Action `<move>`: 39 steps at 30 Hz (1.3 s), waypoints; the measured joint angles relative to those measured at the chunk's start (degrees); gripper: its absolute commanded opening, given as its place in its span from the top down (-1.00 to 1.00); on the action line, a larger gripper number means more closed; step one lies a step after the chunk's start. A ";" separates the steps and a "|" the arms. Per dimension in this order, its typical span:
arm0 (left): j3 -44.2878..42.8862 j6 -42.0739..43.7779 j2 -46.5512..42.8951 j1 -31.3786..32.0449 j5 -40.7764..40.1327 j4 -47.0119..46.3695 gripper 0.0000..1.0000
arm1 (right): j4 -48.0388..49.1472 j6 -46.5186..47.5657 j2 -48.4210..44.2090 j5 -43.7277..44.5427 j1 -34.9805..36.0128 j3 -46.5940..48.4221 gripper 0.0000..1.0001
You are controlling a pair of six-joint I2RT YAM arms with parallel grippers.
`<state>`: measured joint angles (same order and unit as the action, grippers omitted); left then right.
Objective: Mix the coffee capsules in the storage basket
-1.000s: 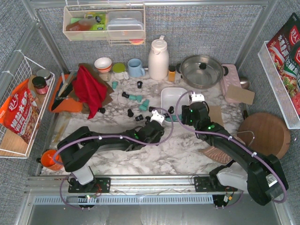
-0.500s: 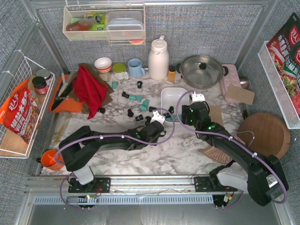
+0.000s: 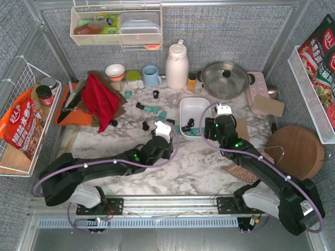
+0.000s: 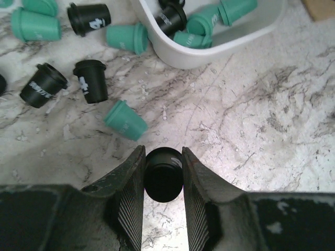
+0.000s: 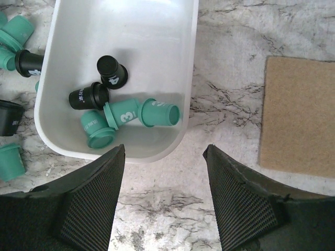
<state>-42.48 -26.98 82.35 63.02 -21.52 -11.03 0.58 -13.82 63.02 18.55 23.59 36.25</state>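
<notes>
left gripper (image 4: 162, 155) clamped on black capsule (image 4: 163, 180)

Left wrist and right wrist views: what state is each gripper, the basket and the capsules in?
left gripper, shut on a black capsule.
right gripper, open, empty, by the storage basket.
storage basket, upright, holding five capsules, two black and three teal.
loose capsules, lying scattered on the marble outside the basket.

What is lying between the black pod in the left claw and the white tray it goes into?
Nothing visible. The left gripper holds the black capsule, and only bare marble tabletop lies between it and the storage basket. One teal capsule lies just left of that line, off the path.
</notes>
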 measured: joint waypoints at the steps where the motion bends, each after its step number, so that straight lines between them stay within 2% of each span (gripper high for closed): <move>1: 1.29 0.07 -1.14 0.00 -0.79 -1.40 0.37 | 0.07 0.00 -0.37 0.17 -0.02 -0.13 -0.35; 5: 4.92 2.49 -3.98 -0.02 -3.98 -7.98 0.37 | 0.44 0.00 -1.73 0.96 -0.09 -0.83 -0.35; 12: 4.24 9.11 -2.32 -1.01 -7.41 -19.82 0.37 | 1.07 0.00 -3.32 1.92 -0.20 -1.60 -0.35; 21: -4.72 14.16 7.06 -5.18 -3.10 -32.74 0.37 | 1.53 0.07 -4.07 3.23 -0.20 -2.69 -0.35; 30: -14.73 14.93 17.40 -9.11 5.81 -35.89 0.35 | 2.12 0.24 -4.52 3.93 -0.20 -3.32 -0.35; 39: -22.91 11.47 27.19 -9.55 13.88 -31.91 0.32 | 2.60 0.22 -4.72 4.33 -0.26 -3.37 -0.36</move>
<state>-65.39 -15.51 109.54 53.47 -7.64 -42.94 3.18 -13.61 58.30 22.87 23.33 32.88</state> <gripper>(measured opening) 0.378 0.682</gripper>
